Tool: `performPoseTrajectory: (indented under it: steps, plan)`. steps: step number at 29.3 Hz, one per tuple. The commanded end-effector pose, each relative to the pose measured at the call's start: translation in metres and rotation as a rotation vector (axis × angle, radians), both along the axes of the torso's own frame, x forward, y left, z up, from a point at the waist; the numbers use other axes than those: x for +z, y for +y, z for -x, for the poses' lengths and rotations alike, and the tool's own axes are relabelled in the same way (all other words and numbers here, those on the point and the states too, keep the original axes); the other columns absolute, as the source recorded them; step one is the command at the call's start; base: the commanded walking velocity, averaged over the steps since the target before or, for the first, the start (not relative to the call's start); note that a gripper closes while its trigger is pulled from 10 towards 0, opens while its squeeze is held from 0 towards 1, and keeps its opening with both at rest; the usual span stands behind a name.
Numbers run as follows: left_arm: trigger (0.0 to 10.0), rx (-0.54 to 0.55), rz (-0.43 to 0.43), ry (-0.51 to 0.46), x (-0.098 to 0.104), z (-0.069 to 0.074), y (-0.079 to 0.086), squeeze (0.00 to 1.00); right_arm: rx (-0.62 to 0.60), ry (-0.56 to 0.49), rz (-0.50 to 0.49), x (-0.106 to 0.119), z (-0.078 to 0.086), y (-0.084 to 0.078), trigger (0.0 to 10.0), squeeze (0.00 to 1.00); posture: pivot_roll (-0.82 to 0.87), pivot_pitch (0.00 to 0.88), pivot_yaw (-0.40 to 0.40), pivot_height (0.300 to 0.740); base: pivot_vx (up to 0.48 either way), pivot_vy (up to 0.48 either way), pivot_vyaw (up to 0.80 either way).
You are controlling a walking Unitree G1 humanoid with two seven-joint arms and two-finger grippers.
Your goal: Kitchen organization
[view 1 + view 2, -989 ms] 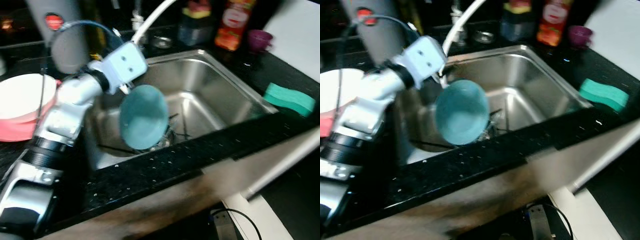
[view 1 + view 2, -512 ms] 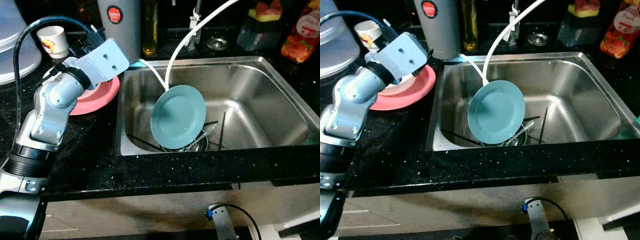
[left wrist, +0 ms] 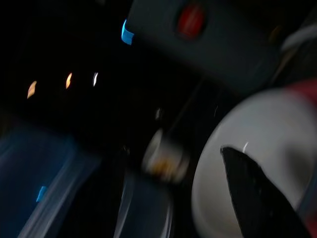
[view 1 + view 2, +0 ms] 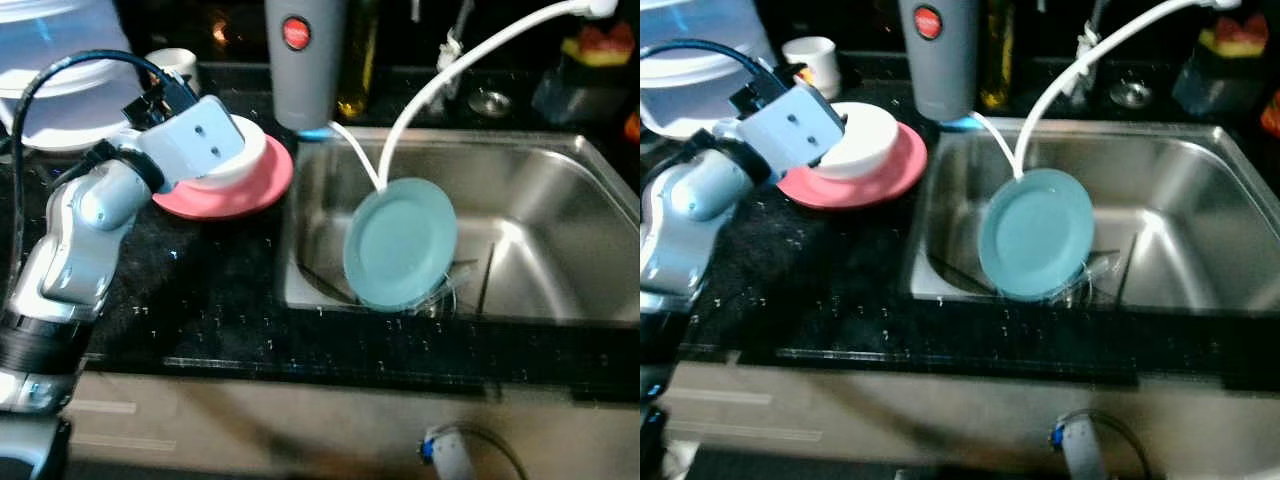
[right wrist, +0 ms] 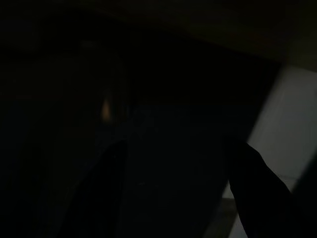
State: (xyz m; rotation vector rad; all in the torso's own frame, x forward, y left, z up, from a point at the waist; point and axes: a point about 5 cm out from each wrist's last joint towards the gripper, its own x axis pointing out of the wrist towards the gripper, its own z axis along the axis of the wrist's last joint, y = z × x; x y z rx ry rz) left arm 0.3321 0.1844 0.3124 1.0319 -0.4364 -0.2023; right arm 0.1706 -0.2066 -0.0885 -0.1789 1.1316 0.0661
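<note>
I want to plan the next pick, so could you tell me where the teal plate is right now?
In the head views the teal plate stands on edge inside the steel sink, near its left end, below the white hose and right of the pink plate.

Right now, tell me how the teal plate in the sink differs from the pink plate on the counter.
The round teal plate stands tilted on edge inside the steel sink; the round pink plate lies flat on the black counter. The teal plate carries nothing; the pink plate holds a white bowl, with the left hand over the bowl. Both are round plates.
</note>
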Motion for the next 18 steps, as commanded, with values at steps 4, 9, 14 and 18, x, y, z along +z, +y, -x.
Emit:
performPoseTrajectory:
  steps: [4,9,14,18]
  plan:
    - [10.0,0.001,-0.018,0.021,-0.0050,0.0022,0.0002,0.00,0.012,-0.044,0.002,0.0058,-0.0125,0.0003,10.0,0.00,0.04,0.130,-0.007,0.740,0.000,0.000,0.79]
    - [10.0,-0.011,-0.006,0.033,-0.0069,0.0019,-0.0013,0.00,-0.008,-0.026,0.036,0.0052,-0.0108,-0.0027,10.0,0.00,0.04,0.132,-0.010,0.740,0.000,0.000,0.00]
    - [10.0,-0.023,0.003,0.035,-0.0067,0.0006,-0.0013,0.00,0.003,-0.014,0.048,0.0050,-0.0101,-0.0038,10.0,0.00,0.04,0.131,-0.013,0.740,0.000,0.000,0.00]
    - [10.0,-0.038,-0.006,0.037,-0.0071,-0.0032,0.0011,0.00,0.013,0.010,0.065,0.0045,-0.0085,-0.0051,10.0,0.00,0.03,0.129,-0.018,0.740,0.000,0.000,0.00]
